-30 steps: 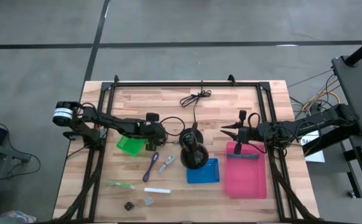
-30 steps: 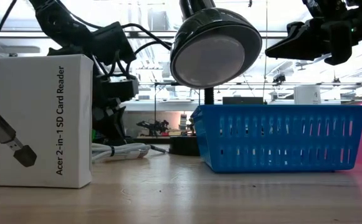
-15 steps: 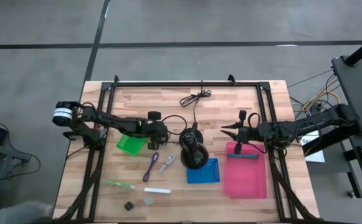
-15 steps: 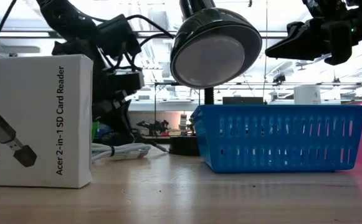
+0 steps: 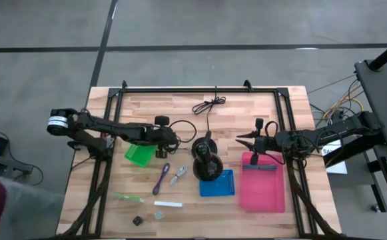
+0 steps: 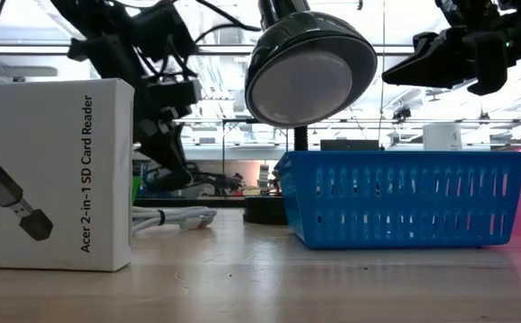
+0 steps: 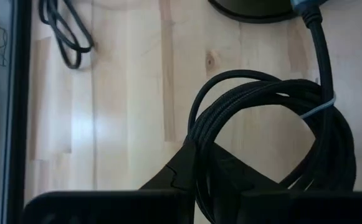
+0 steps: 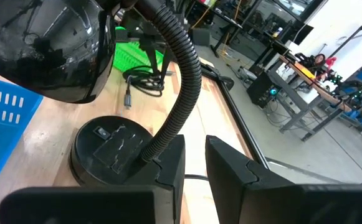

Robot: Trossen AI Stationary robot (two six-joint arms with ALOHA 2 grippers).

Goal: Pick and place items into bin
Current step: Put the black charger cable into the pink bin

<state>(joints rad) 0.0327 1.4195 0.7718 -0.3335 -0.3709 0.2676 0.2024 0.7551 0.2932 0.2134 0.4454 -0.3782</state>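
The left gripper (image 5: 167,139) hangs above the pale wooden slatted table (image 5: 146,107), just past the far corner of the green slotted plastic bin (image 5: 138,155), and its fingers are clenched on the black braided cable coil (image 7: 274,130), whose loops are pinched at the fingertips and bound at one side by a thin grey tie; in the low view the same gripper (image 6: 172,166) sits raised off the tabletop behind a white card-reader box (image 6: 52,170); the right gripper (image 5: 241,140) waits in the air over the far end of the pink rectangular plastic bin (image 5: 263,190), its two dark fingers (image 8: 230,171) standing a narrow gap apart with nothing between them; between the two arms stands a black gooseneck desk lamp (image 5: 206,160) on a round base, with a blue mesh plastic basket (image 5: 217,183) just beside it on the near side; near the green bin lie a purple slender tool (image 5: 162,178) and a small grey clip-like piece (image 5: 178,176), close together but apart; nearer the front edge rest a green stick (image 5: 128,198) and a white stick (image 5: 168,204), with a tiny black cube (image 5: 137,221) and a tiny grey cube (image 5: 158,215) just in front of them; a long black cord (image 5: 210,104) is looped near the far edge of the table.
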